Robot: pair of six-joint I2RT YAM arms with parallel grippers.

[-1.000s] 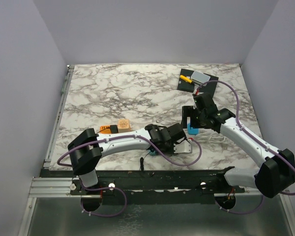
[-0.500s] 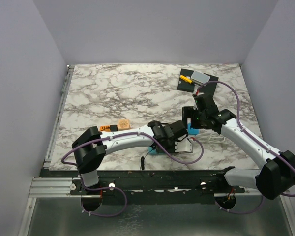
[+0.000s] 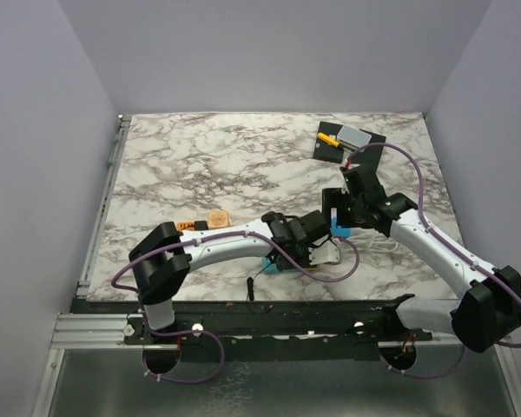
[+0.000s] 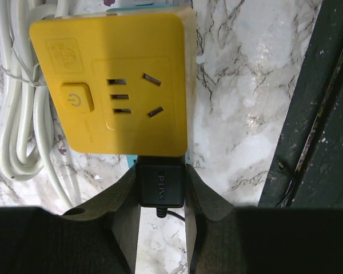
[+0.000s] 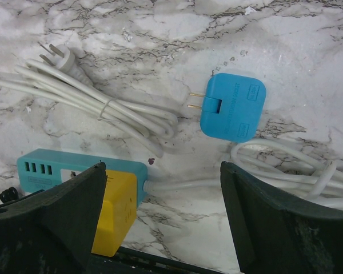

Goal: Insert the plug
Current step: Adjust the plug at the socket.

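One black plug (image 4: pixel 160 185) pinched narrowly in the left gripper (image 4: pixel 161 176), just at the near edge of the yellow socket block (image 4: pixel 111 85) and short of its holes, probably held so to square the prongs to the face before pushing. Wide-spread, empty right gripper (image 5: pixel 163 168) above white cord (image 5: pixel 103 105) and a blue adapter (image 5: pixel 232 108), likely ready to steady the block. Prongs hidden behind the plug body; contact with the block's edge impossible to tell; lead cut off below.
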